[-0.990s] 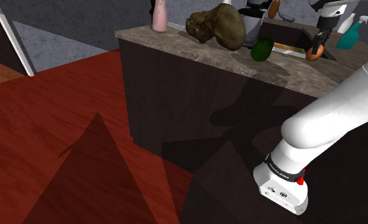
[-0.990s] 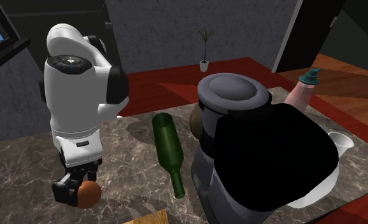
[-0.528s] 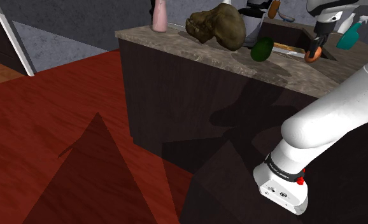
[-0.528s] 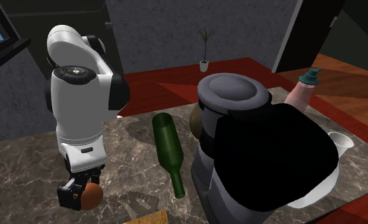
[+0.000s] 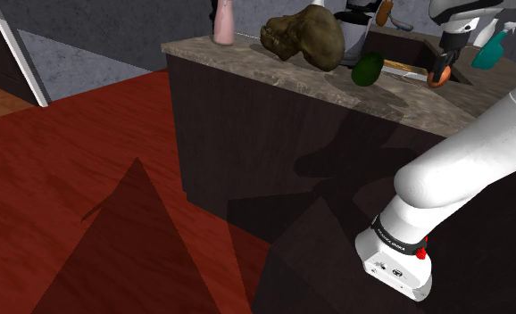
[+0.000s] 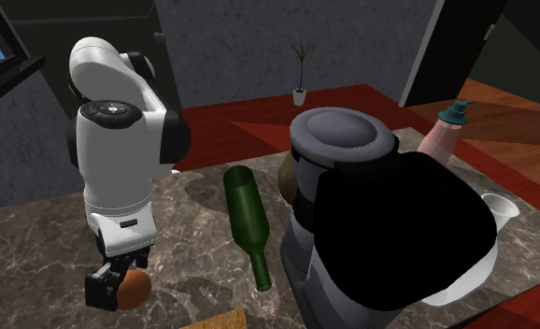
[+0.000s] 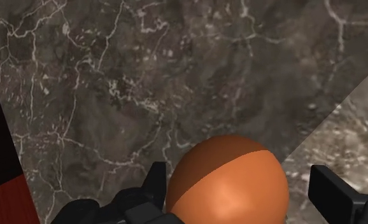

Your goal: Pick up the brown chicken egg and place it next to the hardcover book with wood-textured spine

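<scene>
One orange-brown egg [image 7: 227, 188], lodged inside the black gripper [image 6: 116, 288], low over the dark, white-veined stone counter [image 6: 189, 266]; cannot tell whether clamped or merely enclosed, nor whether touching the stone. In the second exterior view, found at 7 o'clock of the frame, at 8 o'clock from the green bottle [image 6: 247, 220] lying on its side, and near, though apart from, the tan wood-grained corner of the book [image 6: 214, 322] cut off by the lower edge, at 10 o'clock from that corner. Directly above, the white arm [image 6: 119, 159], wrist pointing straight down. At 3 o'clock from the green bottle, a bulky grey-and-black appliance [image 6: 380, 224]; past it at 1 o'clock, a pink bottle [image 6: 442, 140] with a teal pump; at 12 o'clock, on the red floor [image 6: 249, 120], a small potted plant [image 6: 300, 89]. In the shoulder view, egg and gripper up at 2 o'clock, a teal spray bottle [image 5: 491, 52] at 2 o'clock from them, the green bottle at 9 o'clock, then a brown lumpy object [image 5: 305, 37] and the pink bottle farther out toward 10 o'clock. In the wrist view, egg part lit, part shaded, against the veined stone. Round the arm's base, a black band [image 5: 397, 238] with a line of small white lettering, too small to read; just beside it, a red button [image 5: 420, 253].
</scene>
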Robot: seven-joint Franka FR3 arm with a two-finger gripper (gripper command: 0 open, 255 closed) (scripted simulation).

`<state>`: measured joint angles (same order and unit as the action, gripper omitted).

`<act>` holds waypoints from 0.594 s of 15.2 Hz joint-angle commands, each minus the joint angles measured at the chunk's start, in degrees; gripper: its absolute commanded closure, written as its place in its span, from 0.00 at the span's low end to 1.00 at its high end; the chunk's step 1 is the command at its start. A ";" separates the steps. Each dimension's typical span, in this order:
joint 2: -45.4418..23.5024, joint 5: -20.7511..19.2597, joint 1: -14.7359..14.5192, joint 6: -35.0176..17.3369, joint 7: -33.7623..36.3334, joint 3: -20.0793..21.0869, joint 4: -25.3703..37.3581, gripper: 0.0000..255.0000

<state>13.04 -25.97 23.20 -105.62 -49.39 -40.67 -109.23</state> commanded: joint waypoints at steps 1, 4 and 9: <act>-0.02 0.00 0.00 0.04 0.01 0.00 -0.04 0.00; 0.07 0.15 -0.22 1.80 -0.07 0.49 1.55 0.00; 0.24 0.54 -0.85 7.04 -0.32 1.94 6.34 0.00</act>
<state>13.32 -25.49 22.38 -98.95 -49.61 -38.76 -103.27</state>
